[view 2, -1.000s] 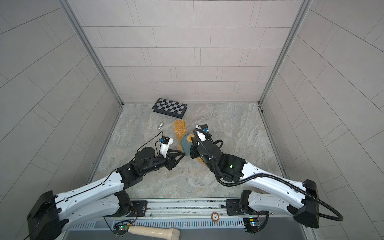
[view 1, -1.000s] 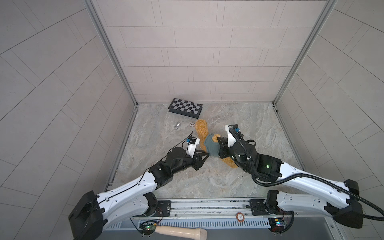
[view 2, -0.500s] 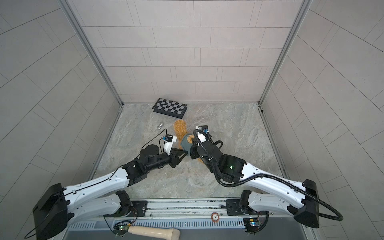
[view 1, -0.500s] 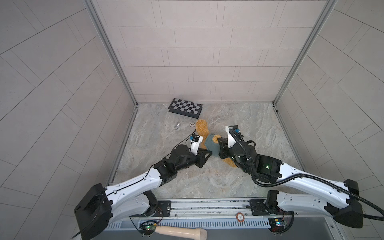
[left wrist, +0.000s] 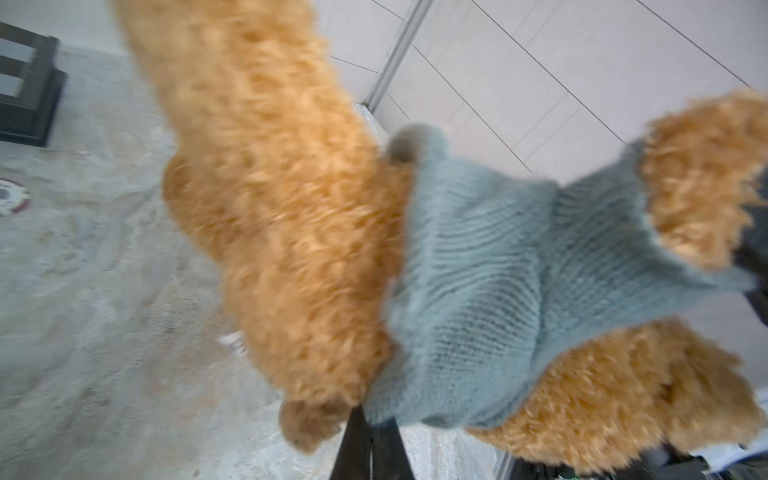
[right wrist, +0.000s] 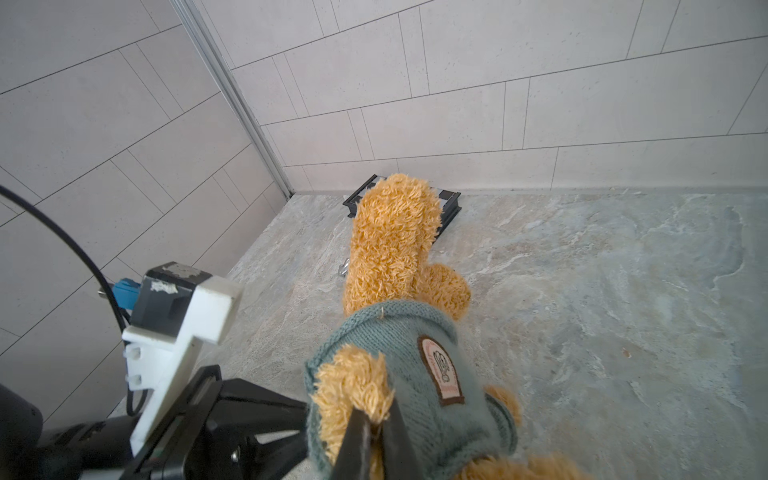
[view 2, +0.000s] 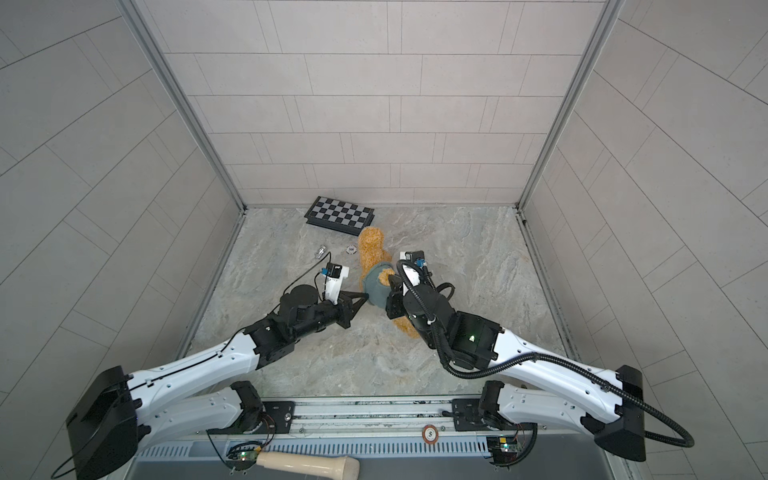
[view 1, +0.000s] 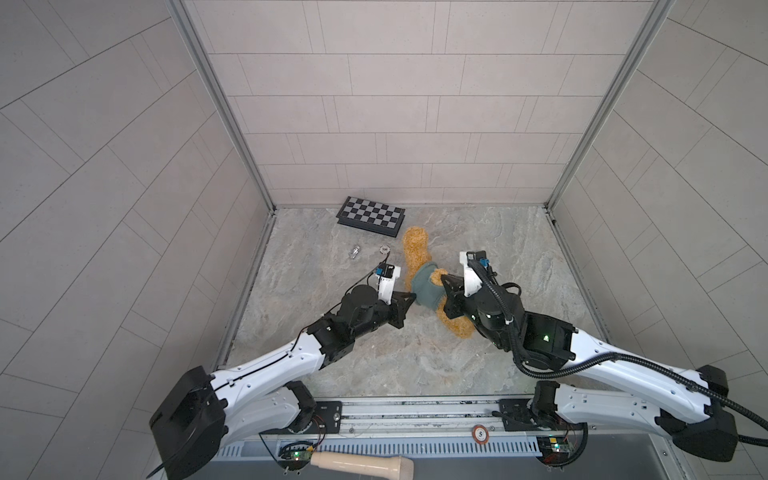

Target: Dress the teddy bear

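Note:
The teddy bear (view 1: 415, 249) (view 2: 370, 249), golden-brown and shaggy, is held up above the marble floor with its head hidden. A grey-green knitted sweater (view 1: 426, 286) (view 2: 376, 289) with a pink patch covers its middle. My left gripper (view 1: 413, 296) (view 2: 366, 295) (left wrist: 370, 419) is shut on the sweater's (left wrist: 478, 291) lower hem. From the other side, my right gripper (view 1: 442, 282) (right wrist: 374, 419) is shut on a furry arm that pokes out of an opening in the sweater (right wrist: 415, 345). The bear's legs (right wrist: 390, 241) stretch toward the back wall.
A black-and-white chessboard (view 1: 371, 216) lies by the back wall, just beyond the bear's feet. A small clear object (view 1: 354, 251) and a round chip (view 1: 385, 249) sit on the floor left of the bear. A wooden handle (view 1: 361, 459) rests on the front rail. Tiled walls close three sides.
My left gripper moved a little at the sweater and closed its jaws on the hem. The right gripper kept its hold on the arm and barely moved.

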You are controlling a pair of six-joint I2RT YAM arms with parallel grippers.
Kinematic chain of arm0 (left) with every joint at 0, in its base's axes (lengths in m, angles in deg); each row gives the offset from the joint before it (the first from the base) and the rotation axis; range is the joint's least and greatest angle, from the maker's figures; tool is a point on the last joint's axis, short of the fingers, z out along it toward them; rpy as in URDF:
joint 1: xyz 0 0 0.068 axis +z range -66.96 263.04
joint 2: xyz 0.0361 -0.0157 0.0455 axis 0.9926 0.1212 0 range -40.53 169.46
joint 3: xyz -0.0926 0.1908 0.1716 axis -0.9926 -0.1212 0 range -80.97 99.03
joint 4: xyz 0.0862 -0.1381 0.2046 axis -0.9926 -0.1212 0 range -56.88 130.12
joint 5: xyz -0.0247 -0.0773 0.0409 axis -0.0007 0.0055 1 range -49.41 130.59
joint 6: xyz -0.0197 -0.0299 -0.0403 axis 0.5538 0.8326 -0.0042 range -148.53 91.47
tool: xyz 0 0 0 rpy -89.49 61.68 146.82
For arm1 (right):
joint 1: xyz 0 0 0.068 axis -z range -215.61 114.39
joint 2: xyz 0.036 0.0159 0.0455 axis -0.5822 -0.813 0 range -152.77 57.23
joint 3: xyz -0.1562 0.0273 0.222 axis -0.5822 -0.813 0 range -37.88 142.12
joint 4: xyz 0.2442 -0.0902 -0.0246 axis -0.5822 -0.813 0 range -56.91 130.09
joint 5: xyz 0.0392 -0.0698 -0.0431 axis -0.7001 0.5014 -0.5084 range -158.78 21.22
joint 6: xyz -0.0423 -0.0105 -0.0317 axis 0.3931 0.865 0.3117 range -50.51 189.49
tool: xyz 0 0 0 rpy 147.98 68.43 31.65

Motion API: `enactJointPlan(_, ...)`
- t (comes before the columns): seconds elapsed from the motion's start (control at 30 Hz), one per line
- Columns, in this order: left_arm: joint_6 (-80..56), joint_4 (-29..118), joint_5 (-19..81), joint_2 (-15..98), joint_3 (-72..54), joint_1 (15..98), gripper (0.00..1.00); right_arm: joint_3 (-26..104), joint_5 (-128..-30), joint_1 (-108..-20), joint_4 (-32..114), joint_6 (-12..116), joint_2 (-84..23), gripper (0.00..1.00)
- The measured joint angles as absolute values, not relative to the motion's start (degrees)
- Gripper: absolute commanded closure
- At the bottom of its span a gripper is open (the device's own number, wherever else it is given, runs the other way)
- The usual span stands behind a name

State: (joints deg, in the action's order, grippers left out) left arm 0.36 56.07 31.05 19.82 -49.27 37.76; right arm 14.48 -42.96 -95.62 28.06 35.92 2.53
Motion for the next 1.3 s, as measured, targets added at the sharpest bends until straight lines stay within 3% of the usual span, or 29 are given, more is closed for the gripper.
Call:
enactJointPlan(0.27,-2.2,53.0,31.0,15.1,-51.5,43.1,1.0,14.5,-48.5,-91.2,21.9,37.8,4.8,1.0)
enactJointPlan(0.5,-7.1,49.6,33.5,19.1,-50.6,43.6,1.0,15.2,-70.5,-80.2,20.5,38.6,1.6,1.0)
enactJointPlan(0.7,-6.9,50.3,30.2,20.0,-51.2,42.2,1.0,15.6,-80.7,-79.4,23.2,39.9,-1.4,1.0)
enactJointPlan(0.73,-6.0,51.1,29.1,19.6,-51.7,41.2,0.91,16.4,-81.0,-79.3,23.1,40.8,-2.1,1.0)
enactJointPlan(0.87,-0.9,52.9,26.2,14.9,-55.6,38.9,0.25,20.3,-80.5,-79.0,23.6,46.5,-6.8,1.0)
enactJointPlan(0.9,0.2,52.2,26.3,13.0,-56.4,38.9,0.2,20.4,-80.4,-79.0,24.2,48.1,-7.6,1.0)
enactJointPlan(1.1,2.5,39.7,29.6,-0.5,-56.5,45.1,0.21,19.8,-83.6,-79.0,29.8,60.1,-13.9,1.0)
enactJointPlan(1.3,2.4,29.4,34.0,-1.9,-49.2,50.5,0.24,20.0,-94.3,-79.4,36.0,69.6,-18.9,1.0)
